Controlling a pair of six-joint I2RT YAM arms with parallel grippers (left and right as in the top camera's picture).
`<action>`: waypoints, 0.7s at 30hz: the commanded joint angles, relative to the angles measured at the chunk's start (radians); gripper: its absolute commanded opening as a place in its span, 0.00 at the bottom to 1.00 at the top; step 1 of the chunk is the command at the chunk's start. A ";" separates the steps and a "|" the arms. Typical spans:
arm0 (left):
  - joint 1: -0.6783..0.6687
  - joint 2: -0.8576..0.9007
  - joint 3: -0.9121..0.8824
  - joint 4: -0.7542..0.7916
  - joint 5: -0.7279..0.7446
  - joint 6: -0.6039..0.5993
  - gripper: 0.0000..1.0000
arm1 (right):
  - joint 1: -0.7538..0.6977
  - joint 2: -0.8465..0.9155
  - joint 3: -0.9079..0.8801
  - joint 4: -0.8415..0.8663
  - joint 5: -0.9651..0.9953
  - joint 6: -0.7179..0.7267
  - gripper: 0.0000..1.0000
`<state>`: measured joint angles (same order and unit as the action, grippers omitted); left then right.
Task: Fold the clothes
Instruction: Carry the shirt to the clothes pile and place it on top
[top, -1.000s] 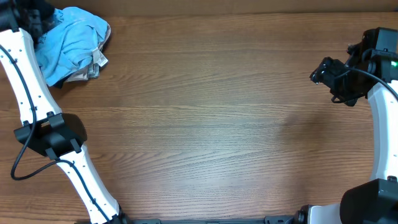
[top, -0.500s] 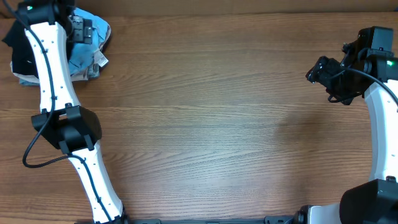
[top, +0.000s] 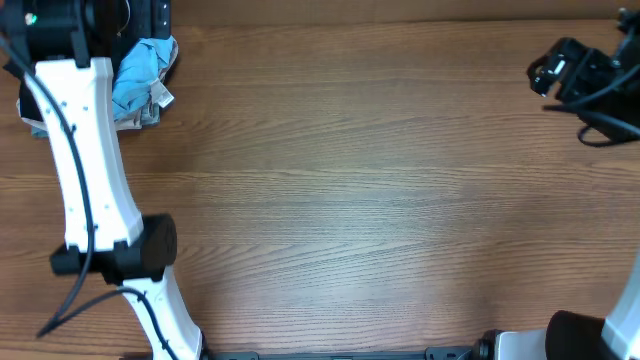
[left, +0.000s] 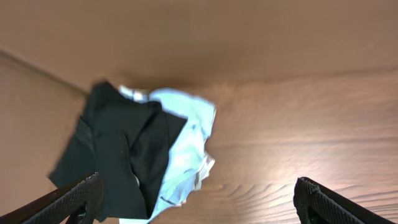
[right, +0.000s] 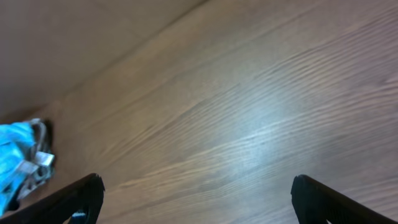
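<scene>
a crumpled light-blue t-shirt lies bunched at the far left corner of the brown wood-grain surface, close to its back edge.

Bright, even light; pale glare on the table, both wrist views softly blurred.

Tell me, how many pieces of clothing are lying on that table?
2. A black shirt and a light-blue T-shirt are heaped together at the far left corner of the table, the black one partly on top. More could be hidden beneath the heap.
</scene>
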<state>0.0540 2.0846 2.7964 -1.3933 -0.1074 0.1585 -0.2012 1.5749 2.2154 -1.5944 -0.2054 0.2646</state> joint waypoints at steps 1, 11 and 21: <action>-0.002 0.003 0.002 -0.006 0.007 -0.017 1.00 | 0.003 -0.062 0.101 -0.010 0.002 -0.003 1.00; -0.002 0.005 -0.002 -0.007 0.008 -0.017 1.00 | 0.003 -0.106 0.108 -0.018 0.007 -0.007 1.00; -0.002 0.005 -0.002 -0.007 0.007 -0.017 1.00 | 0.079 -0.121 0.018 0.062 0.194 -0.008 1.00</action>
<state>0.0483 2.0857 2.7998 -1.4002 -0.1074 0.1558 -0.1711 1.4826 2.2765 -1.5711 -0.0864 0.2646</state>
